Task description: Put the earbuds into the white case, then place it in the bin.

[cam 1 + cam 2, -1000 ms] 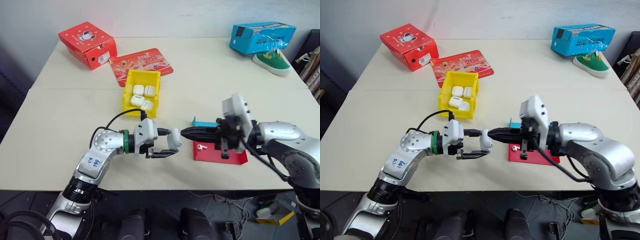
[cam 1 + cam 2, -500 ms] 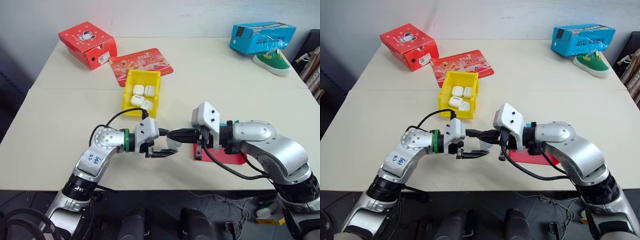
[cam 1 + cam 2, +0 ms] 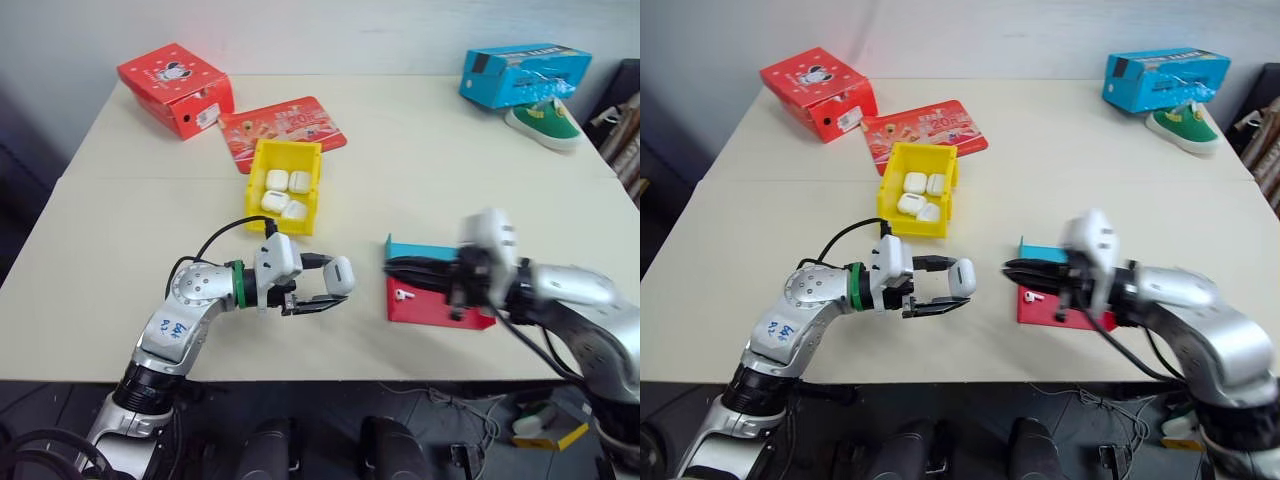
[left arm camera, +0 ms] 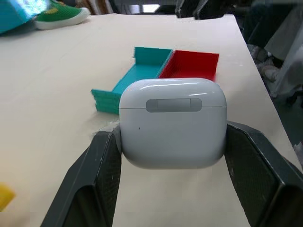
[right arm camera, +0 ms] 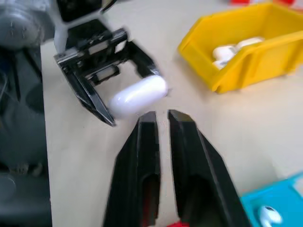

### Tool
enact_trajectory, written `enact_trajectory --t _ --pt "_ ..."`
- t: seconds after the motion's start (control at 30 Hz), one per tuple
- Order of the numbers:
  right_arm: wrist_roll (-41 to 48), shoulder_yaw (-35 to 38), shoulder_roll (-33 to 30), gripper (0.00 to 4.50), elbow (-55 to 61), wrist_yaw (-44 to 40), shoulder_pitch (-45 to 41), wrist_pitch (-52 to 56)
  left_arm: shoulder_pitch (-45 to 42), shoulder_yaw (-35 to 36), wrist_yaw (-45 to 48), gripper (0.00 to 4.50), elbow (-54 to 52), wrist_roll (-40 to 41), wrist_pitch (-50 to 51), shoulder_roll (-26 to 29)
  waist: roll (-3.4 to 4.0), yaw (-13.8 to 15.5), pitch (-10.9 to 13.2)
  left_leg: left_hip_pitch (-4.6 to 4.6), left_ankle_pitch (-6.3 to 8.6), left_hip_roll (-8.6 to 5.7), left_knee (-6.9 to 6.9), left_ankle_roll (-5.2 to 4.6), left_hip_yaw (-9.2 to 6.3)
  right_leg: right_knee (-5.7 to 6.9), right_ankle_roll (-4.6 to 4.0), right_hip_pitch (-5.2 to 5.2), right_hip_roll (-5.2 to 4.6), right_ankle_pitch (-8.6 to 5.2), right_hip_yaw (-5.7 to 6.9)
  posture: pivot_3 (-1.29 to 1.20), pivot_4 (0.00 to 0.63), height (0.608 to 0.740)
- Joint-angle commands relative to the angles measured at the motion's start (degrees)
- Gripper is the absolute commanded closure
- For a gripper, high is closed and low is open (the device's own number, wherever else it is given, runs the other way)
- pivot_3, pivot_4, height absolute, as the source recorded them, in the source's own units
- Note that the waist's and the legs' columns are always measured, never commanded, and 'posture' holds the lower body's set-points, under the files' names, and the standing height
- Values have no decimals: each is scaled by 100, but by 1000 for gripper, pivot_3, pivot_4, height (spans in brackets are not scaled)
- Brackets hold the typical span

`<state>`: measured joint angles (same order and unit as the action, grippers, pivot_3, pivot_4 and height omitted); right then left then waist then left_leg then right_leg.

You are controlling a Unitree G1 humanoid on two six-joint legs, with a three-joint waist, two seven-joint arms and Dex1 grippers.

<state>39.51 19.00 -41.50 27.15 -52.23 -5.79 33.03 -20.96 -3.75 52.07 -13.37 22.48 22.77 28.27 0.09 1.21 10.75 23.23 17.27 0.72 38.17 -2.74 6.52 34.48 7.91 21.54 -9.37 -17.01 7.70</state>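
You see silver arms with white wrist housings, a green ring and black cable on the left arm (image 3: 195, 300), black two-fingered tools.

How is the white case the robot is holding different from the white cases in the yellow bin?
The held white case is up off the table, pinched between the left gripper's fingers, alone. The other white cases lie loose, huddled together inside the yellow bin. All are glossy, white, rounded and look closed.

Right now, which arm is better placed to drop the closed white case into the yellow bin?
Left, probably. The left gripper already holds the white case, lid shut, and the bin lies just beyond it on the table. The right gripper is empty, over the red tray.
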Motion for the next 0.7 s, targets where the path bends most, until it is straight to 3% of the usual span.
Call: enact_trajectory --t 0.03,0.13,0.23,0.27,0.43,0.7 --pt "-240 990 214 2467 -134 119 459 -917 101 718 230 1722 -480 1104 502 156 0 14 0 0 0 0 3 0 4 2 1 1 0 0 -3 0 150 740" --pt "-528 1438 597 1535 -176 47 829 -2076 44 1286 24 1722 -223 1453 864 328 -2 23 -1 -5 -2 0 5 -2 6 6 5 -1 0 3 -10 0 150 740" --pt "29 1677 941 467 -19 -541 1090 -2738 -561 1534 -389 1722 549 1216 748 382 -2 27 -1 -15 -9 1 1 8 6 15 5 -2 7 3 -13 0 150 740" --pt "-154 1671 1039 97 -95 -510 1129 -3049 -885 1472 -542 1722 853 1110 741 307 -1 24 -1 -15 -12 2 2 11 3 18 5 -2 12 3 -12 0 150 740" --pt "-587 1474 1310 41 -294 -135 1260 -3576 -2413 928 -1444 1722 2591 223 604 -272 -14 51 -6 -17 -15 -5 3 6 2 28 7 -4 8 4 -18 0 150 740" --pt "-499 1275 1270 41 -160 -117 1468 -3854 -4070 450 -1964 1722 5896 -1081 -950 -830 -19 -36 -4 -15 -14 -13 -9 9 26 14 8 9 20 4 -24 0 150 740"
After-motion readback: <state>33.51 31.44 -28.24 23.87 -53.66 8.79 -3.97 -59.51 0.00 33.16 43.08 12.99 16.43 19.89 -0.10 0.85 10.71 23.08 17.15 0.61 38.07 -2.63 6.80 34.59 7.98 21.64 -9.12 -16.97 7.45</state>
